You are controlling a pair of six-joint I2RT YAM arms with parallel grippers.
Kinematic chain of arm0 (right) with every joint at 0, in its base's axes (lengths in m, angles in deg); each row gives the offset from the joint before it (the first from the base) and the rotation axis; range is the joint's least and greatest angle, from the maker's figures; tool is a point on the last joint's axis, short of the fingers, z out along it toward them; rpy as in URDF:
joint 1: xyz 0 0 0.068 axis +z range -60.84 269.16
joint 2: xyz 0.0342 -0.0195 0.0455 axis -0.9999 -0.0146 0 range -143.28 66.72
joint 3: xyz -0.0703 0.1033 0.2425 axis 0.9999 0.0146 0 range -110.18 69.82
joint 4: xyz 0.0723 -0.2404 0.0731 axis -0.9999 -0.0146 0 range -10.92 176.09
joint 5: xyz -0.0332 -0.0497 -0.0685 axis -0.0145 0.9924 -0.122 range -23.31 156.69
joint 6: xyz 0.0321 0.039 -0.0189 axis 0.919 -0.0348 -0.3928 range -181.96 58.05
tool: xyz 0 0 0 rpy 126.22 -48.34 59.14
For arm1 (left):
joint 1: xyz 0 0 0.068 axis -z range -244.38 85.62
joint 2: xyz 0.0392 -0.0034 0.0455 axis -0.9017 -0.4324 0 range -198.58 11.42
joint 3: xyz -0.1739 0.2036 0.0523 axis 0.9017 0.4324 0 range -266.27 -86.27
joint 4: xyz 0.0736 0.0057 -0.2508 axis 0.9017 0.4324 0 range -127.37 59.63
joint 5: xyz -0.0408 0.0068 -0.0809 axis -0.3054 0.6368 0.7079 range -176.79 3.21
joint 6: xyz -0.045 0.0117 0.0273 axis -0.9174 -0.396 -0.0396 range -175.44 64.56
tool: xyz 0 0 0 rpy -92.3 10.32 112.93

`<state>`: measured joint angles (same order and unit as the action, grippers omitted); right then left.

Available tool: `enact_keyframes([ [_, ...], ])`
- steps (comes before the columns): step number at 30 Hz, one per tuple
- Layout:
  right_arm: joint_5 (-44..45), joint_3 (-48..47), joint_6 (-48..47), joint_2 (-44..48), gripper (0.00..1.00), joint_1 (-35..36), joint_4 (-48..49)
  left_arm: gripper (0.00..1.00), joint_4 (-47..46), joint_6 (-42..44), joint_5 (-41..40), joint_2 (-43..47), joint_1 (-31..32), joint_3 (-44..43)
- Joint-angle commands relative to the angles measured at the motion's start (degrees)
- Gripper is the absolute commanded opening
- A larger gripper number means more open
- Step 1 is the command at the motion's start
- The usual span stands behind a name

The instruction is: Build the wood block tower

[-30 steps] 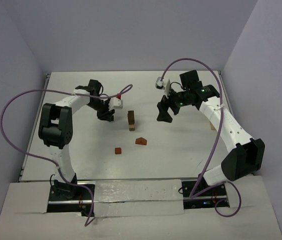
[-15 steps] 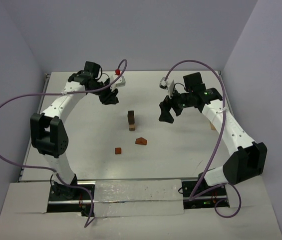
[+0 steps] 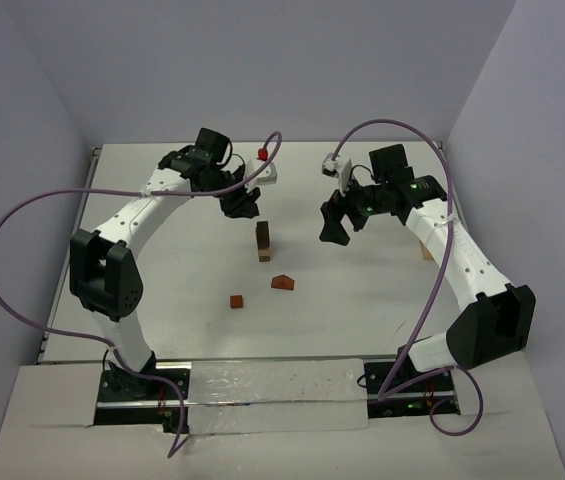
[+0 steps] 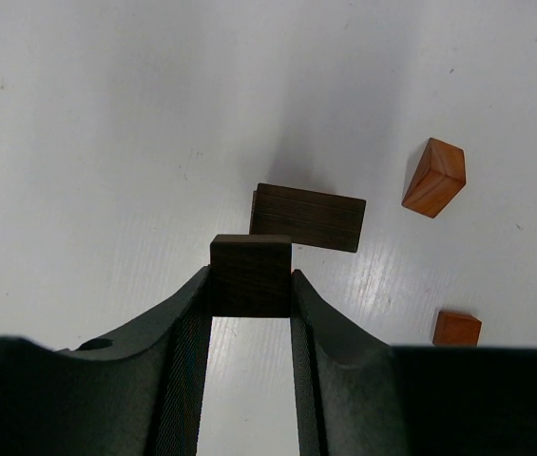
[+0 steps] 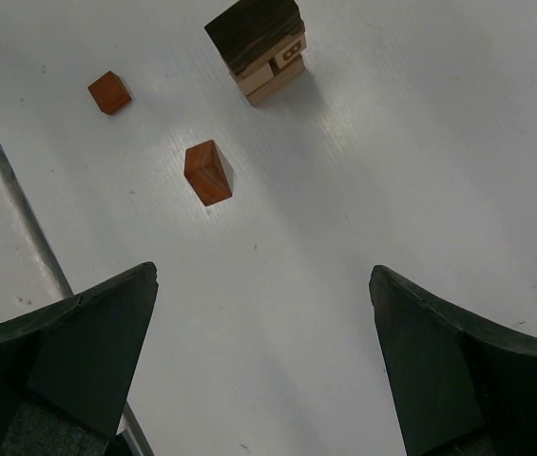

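The wood block tower (image 3: 262, 241) stands mid-table as a narrow stack with a dark block on top (image 4: 308, 217); it also shows at the top of the right wrist view (image 5: 260, 43). My left gripper (image 3: 242, 206) hovers just behind and left of the tower. It is shut on a small dark brown block (image 4: 251, 275) pinched between its fingertips. My right gripper (image 3: 334, 226) hangs to the right of the tower, and its fingers (image 5: 106, 323) are spread wide and empty.
A reddish wedge-shaped block (image 3: 282, 282) and a small reddish cube (image 3: 236, 301) lie loose in front of the tower. A tan wooden piece (image 3: 424, 247) peeks out beside the right arm. Purple cables loop over both arms.
My left arm has swung back and then right, carrying the dark block from the tower's left to just behind it. The right gripper has barely moved.
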<state>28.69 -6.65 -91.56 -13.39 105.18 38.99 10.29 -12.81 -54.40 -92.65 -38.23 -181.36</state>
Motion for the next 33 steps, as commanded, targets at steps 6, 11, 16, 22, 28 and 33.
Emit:
enact_keyframes([
  [6, -0.5, -0.9, 0.9, 0.2, 1.0, -0.5, 1.8, 0.23, 1.5, 0.6, -0.1, -2.3, 2.3, -3.6],
  [11, -0.4, -1.0, 0.8, -0.1, 1.0, -0.6, 1.8, 0.23, 3.6, 2.0, 0.4, -4.9, 2.8, -6.4],
  [16, -0.3, -0.9, 0.9, -0.3, 1.0, -0.6, 2.0, 0.24, 5.1, 3.2, 1.1, -6.6, 2.9, -7.8],
  [22, -0.5, -1.1, 0.9, -0.8, 1.0, -0.7, 2.1, 0.26, 6.1, 3.9, 1.1, -7.8, 3.2, -7.9],
  [28, -0.4, -1.3, 1.2, -1.1, 1.0, -0.6, 2.2, 0.27, 6.6, 4.2, 1.1, -8.4, 3.5, -8.2],
  [33, -0.7, -1.3, 1.3, -1.0, 1.0, -0.6, 2.2, 0.28, 6.1, 3.8, 0.9, -9.2, 3.6, -8.5],
])
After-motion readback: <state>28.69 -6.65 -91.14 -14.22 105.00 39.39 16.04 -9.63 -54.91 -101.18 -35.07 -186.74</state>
